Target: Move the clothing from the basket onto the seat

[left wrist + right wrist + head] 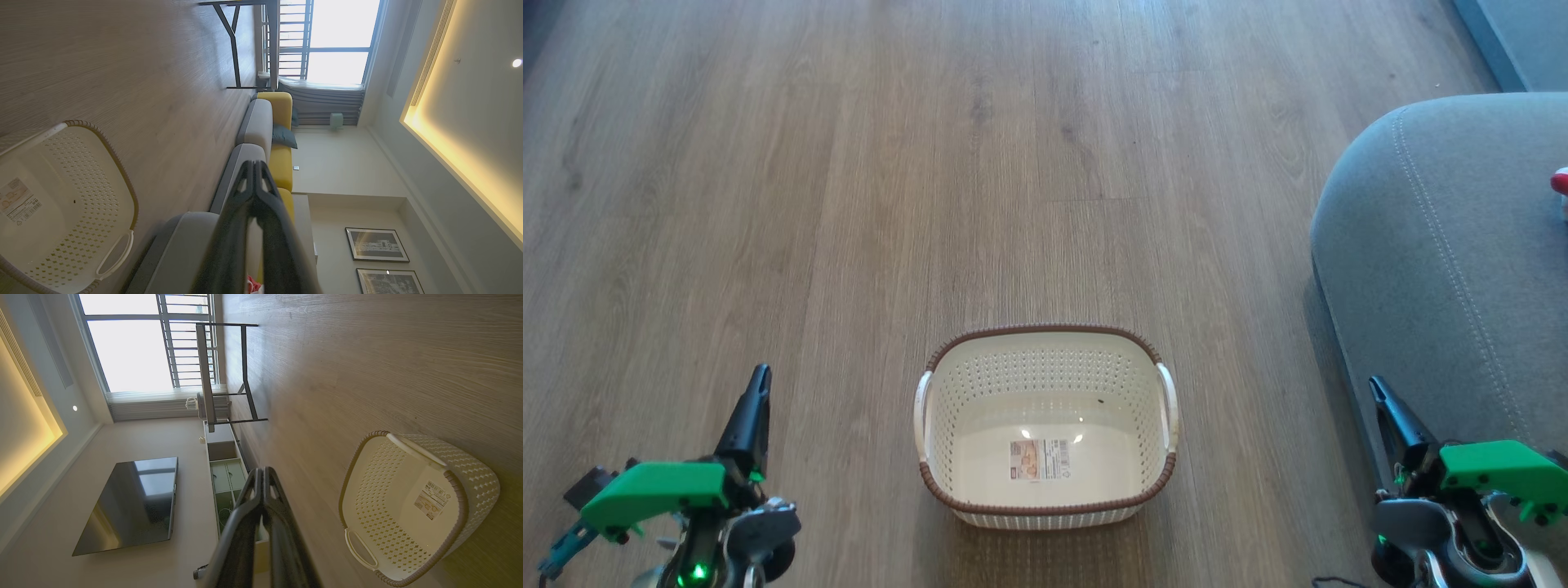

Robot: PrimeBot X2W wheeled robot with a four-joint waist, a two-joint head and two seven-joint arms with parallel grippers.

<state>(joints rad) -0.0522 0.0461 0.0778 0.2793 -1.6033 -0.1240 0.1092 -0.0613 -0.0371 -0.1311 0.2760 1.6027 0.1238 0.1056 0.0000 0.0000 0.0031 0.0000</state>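
Note:
The cream basket (1045,359) with a brown braided rim stands on the wooden floor at bottom centre, holding nothing but a label sticker on its floor; it shows again as the basket (73,196) and the basket (400,506) in the wrist views. The grey seat (1445,245) fills the right side. A sliver of red and white clothing (1561,184) lies on it at the right edge, and a red scrap of clothing (252,286) peeks out beside my left fingers. My left gripper (760,377) is shut at lower left, well left of the basket. My right gripper (1376,385) is shut at lower right, against the seat's front.
Bare wooden floor (931,163) stretches ahead of the basket. A metal-legged table (224,371) stands by the window, and a dark screen (130,502) hangs on a wall. More grey and yellow sofa sections (265,130) run beyond the seat.

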